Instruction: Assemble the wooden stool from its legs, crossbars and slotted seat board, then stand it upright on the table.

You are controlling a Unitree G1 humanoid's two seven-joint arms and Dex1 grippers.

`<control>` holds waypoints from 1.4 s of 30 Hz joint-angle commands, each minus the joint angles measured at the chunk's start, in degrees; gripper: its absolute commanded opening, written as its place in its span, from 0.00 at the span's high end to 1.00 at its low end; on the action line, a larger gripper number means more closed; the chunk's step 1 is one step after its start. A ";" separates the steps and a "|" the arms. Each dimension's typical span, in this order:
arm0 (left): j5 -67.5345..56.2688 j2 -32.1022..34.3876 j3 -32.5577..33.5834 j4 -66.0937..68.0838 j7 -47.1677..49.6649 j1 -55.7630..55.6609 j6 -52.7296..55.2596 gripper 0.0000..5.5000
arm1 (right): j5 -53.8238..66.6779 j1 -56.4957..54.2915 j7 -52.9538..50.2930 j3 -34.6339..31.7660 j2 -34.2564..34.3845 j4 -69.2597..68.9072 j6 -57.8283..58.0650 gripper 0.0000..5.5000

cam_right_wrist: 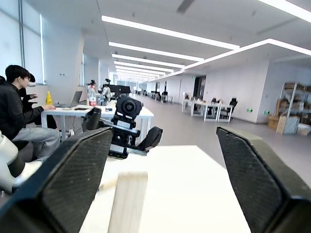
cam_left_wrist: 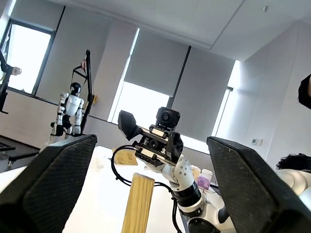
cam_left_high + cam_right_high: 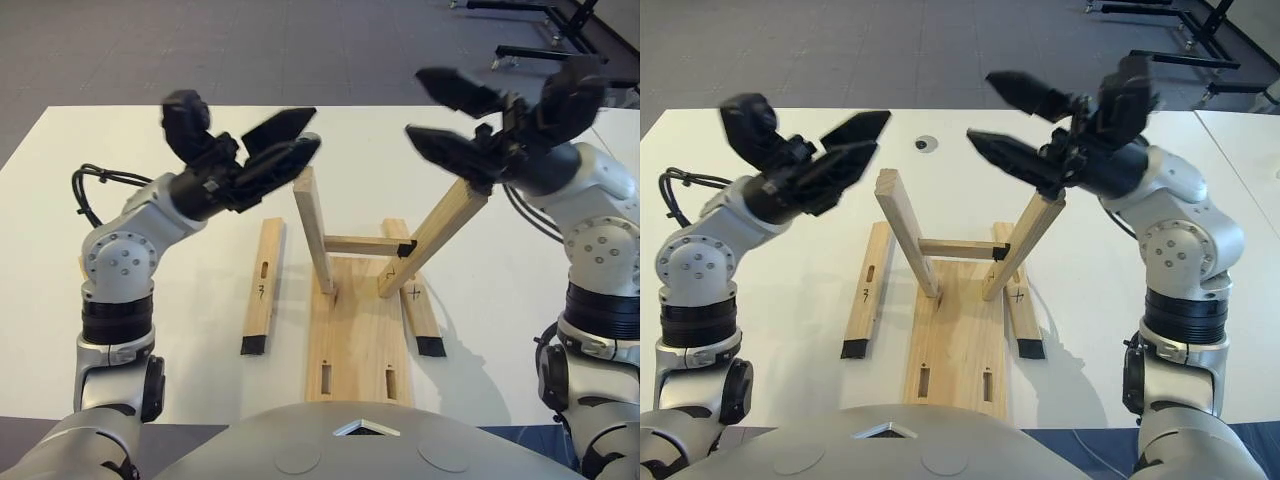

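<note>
The wooden stool (image 3: 350, 300) stands half built and upside down in the middle of the white table (image 3: 120, 160), its slotted seat board (image 3: 357, 350) lying flat with the two near slots unfilled. At the far left the left hand (image 3: 305, 130) hovers above the table with its fingers spread apart and nothing between them, just left of and slightly above the top of the left upright leg (image 3: 313, 230). Below it a loose leg (image 3: 262, 285) lies flat on the table beside the board's left edge. The left upright leg rises from a far slot and leans a little leftward; a crossbar (image 3: 365, 244) joins it to the right upright leg (image 3: 435, 235), which leans to the right. Another loose leg (image 3: 422, 318) lies flat along the board's right edge. The right hand (image 3: 420, 103) hangs wide open over the top of the right upright leg, gripping nothing; whether it touches the wood cannot be told.
</note>
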 commanded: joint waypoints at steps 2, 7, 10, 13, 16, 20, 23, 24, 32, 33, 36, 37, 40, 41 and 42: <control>-4.02 2.33 6.34 -0.48 2.37 -1.12 0.15 0.25 | 5.99 0.13 -5.99 -8.52 -1.10 -3.05 -0.36 0.29; 8.59 7.32 5.70 4.99 0.50 4.37 -1.98 0.25 | 3.89 10.56 -4.52 -18.71 -3.62 1.32 -2.03 0.29; 16.20 7.64 4.71 8.06 0.27 6.26 -5.12 0.25 | 2.46 14.32 -3.82 -23.47 -4.85 5.16 -3.28 0.29; 21.94 5.56 4.56 8.80 4.87 7.15 -7.64 0.25 | 0.99 13.06 -4.37 -23.51 -5.64 8.03 -4.06 0.29; 26.65 3.50 3.98 7.99 9.46 8.49 -9.52 0.25 | -0.69 11.77 -5.65 -20.91 -4.67 8.00 -4.46 0.29; 33.67 2.80 3.04 10.31 15.55 6.86 -10.14 0.25 | -3.30 12.70 -8.45 -19.56 -2.42 8.04 -5.76 0.29; 38.14 2.31 3.76 12.72 20.17 5.56 -11.82 0.25 | -6.27 12.55 -11.29 -17.36 -0.43 7.27 -7.14 0.29; 39.67 2.34 4.26 13.68 21.79 5.15 -12.53 0.25 | -7.54 12.21 -12.18 -15.96 0.21 6.54 -7.52 0.29; 50.62 -1.74 6.81 16.88 33.79 5.40 -21.81 0.25 | -14.80 9.24 -18.88 -9.01 4.14 6.17 -9.66 0.29; 51.49 -2.38 5.96 16.03 34.19 5.73 -21.94 0.25 | -16.16 9.43 -19.62 -7.96 4.50 6.08 -9.90 0.29; 53.47 -3.88 4.09 14.99 34.77 6.04 -22.31 0.25 | -19.18 9.49 -21.67 -6.07 6.17 6.47 -10.80 0.29; 53.91 -4.25 3.90 15.03 35.00 5.96 -22.44 0.25 | -20.12 9.40 -22.47 -5.66 6.71 6.88 -11.12 0.29; 56.32 -4.50 3.40 15.36 35.54 6.35 -24.12 0.25 | -23.23 10.24 -24.35 -4.19 8.10 7.08 -12.36 0.29; 57.33 -4.47 3.45 15.59 35.80 6.80 -24.95 0.25 | -24.28 10.78 -24.96 -3.73 8.63 6.96 -12.81 0.29; 57.60 -4.86 4.31 15.76 36.59 7.48 -25.38 0.25 | -25.53 11.28 -26.03 -3.37 9.37 7.05 -13.32 0.29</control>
